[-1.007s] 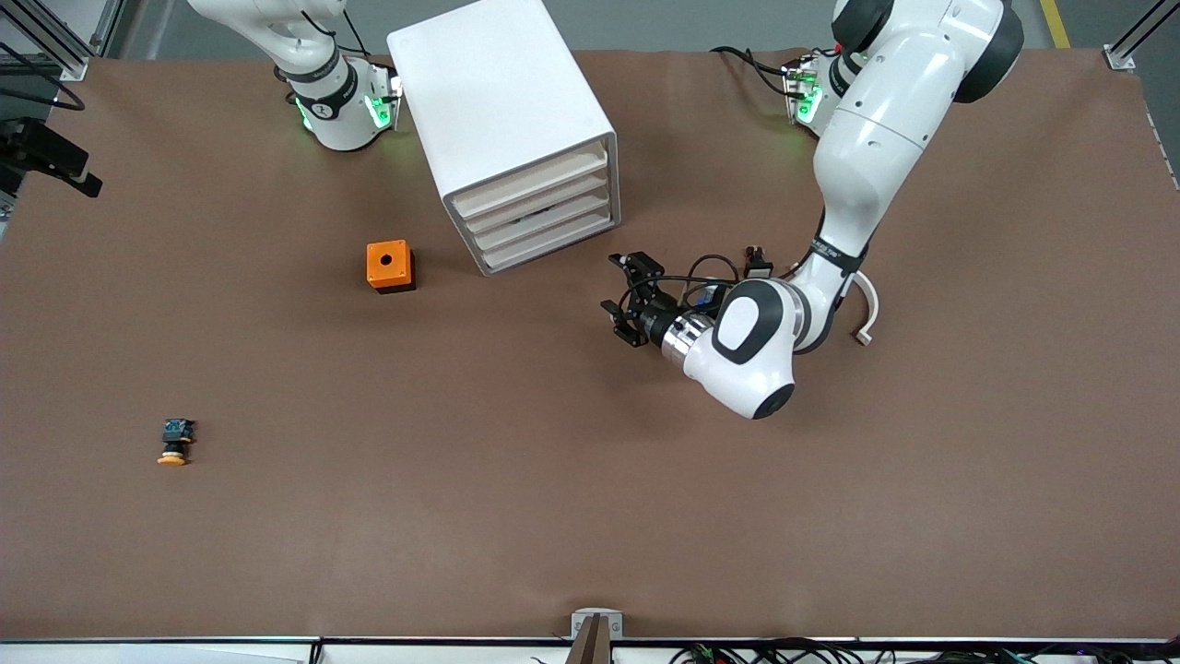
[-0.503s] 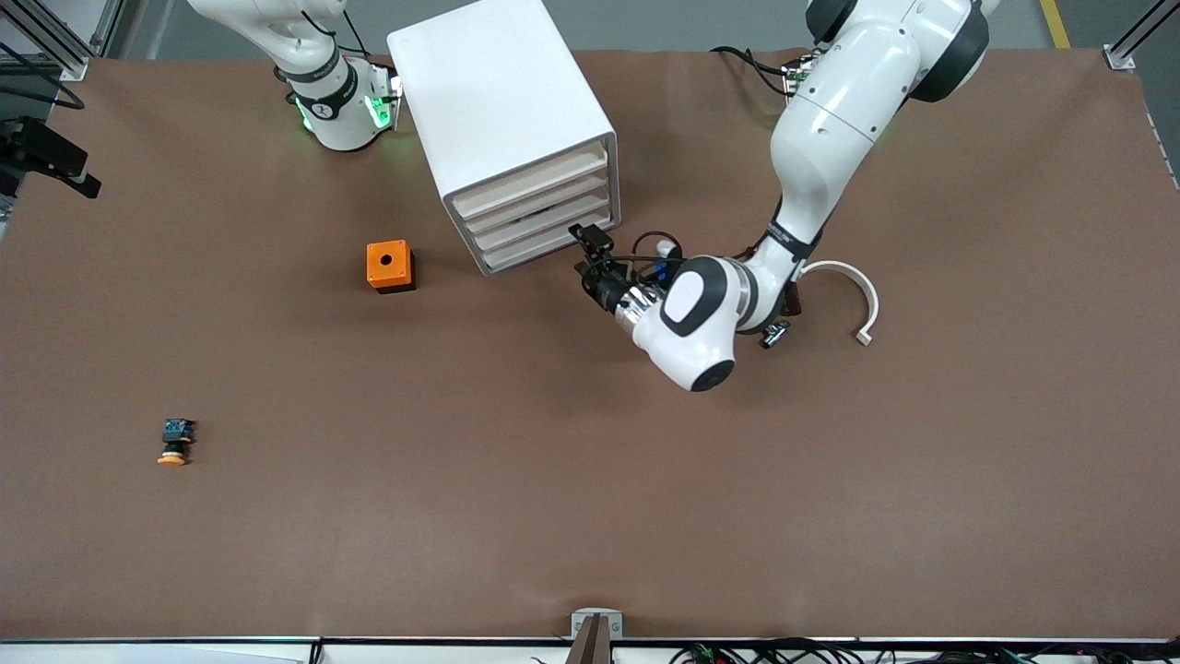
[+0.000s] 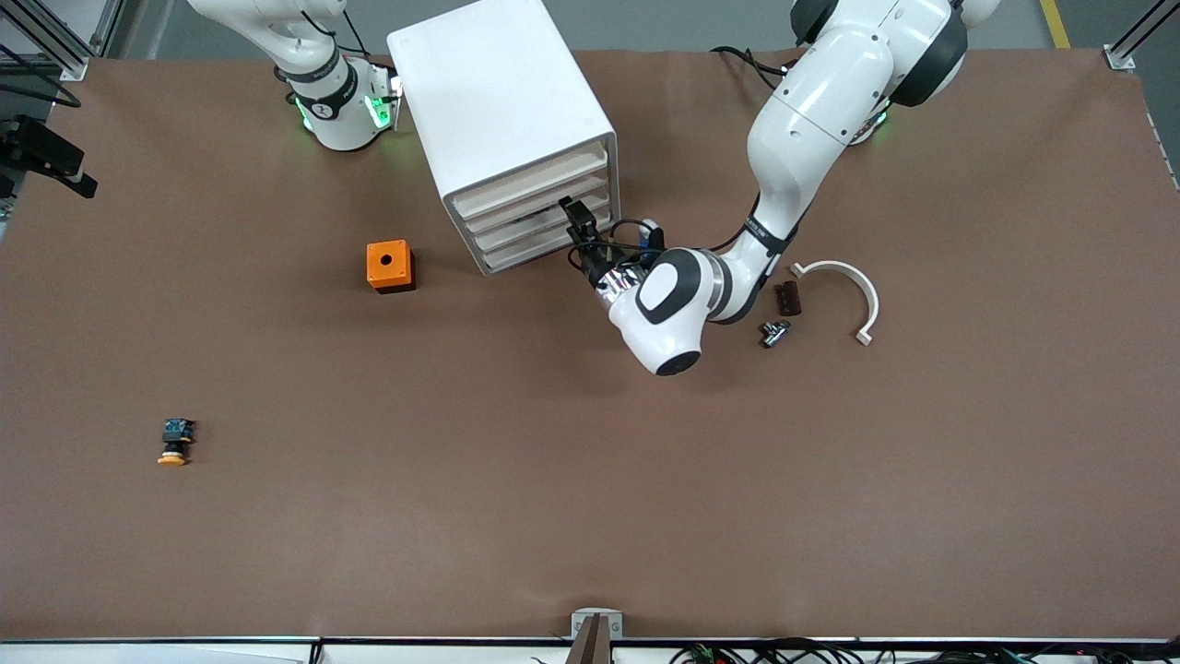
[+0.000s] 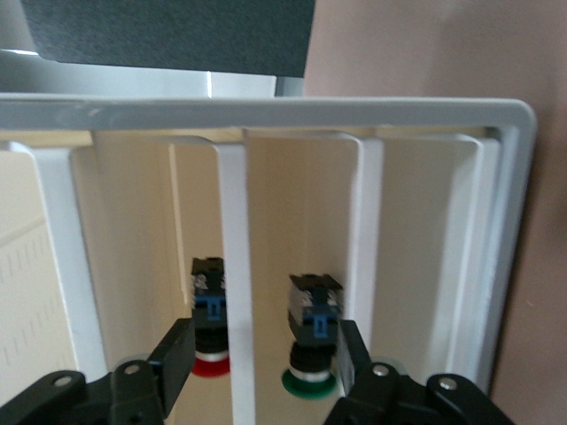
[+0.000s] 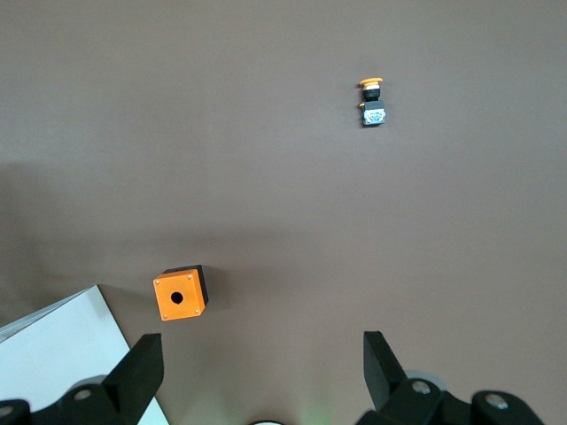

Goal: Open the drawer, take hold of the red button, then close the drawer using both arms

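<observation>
Four cream-fronted drawers are stacked in the white cabinet [image 3: 502,120], which stands near the counter edge where the robot bases are, toward the right arm's corner. The left gripper [image 3: 579,232] is pushed up against the fronts at the end facing the left arm's side, level with the upper drawers; its fingers [image 4: 173,354] are spread, with one drawer front standing between them in the left wrist view, probably so they can close on that front and pull. Which drawer [image 3: 544,224] it means to open I judge to be the second from the top, all four being shut.

Through the gaps the left wrist view shows what is inside: the button [image 4: 210,332] with its red cap sits in one tray, and a green-capped button [image 4: 312,341] sits in the neighbouring one, separated by a front.

High over the open counter the right gripper [image 5: 257,367] waits with fingers wide apart, holding nothing, presumably kept clear until the drawer is out. Below it lie the orange box [image 3: 389,266], beside the cabinet, and a yellow-capped button [image 3: 174,442] well apart, toward the right arm's end
</observation>
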Robot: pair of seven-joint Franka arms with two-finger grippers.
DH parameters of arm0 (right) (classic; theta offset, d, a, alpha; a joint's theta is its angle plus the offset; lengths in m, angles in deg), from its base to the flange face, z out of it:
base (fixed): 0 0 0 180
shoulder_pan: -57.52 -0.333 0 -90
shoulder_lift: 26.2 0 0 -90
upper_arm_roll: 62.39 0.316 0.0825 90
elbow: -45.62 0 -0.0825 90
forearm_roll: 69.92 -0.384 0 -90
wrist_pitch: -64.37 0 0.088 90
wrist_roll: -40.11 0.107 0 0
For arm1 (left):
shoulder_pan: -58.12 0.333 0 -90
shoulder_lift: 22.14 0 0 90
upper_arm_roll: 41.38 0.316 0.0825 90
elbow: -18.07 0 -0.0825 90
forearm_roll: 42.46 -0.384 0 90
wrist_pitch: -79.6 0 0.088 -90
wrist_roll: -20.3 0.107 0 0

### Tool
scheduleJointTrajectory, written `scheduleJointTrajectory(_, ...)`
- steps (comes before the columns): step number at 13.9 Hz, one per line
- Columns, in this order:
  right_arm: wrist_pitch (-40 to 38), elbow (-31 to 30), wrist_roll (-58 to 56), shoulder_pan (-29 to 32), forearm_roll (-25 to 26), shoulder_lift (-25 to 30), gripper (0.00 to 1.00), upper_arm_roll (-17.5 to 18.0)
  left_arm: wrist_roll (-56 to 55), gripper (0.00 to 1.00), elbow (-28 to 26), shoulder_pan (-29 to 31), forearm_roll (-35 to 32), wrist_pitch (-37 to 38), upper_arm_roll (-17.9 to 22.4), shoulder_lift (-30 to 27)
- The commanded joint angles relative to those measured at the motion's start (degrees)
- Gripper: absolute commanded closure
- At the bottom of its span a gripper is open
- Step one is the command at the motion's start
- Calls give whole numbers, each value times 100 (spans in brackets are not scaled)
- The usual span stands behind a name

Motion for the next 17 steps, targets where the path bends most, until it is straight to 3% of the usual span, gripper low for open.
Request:
scheduleJointTrajectory(1,-22,-23,-24,46,22,104,0,18,-133,36,96,-196,262,117,33,33)
scheduleJointTrajectory(6,-22,161,-68,63,31,-9,0,-17,-80,69,96,-266,289,117,41,85)
scheduleJointTrajectory(8,-56,223,-33,81,22,-36,0,-26,-71,77,96,-275,280,117,41,155)
scheduleJointTrajectory(11,-118,232,-33,169,22,-281,0,-17,-80,100,114,-319,254,117,50,156)
scheduleJointTrajectory(17,-13,285,-445,151,127,-792,0,-8,51,100,350,-74,218,117,410,94)
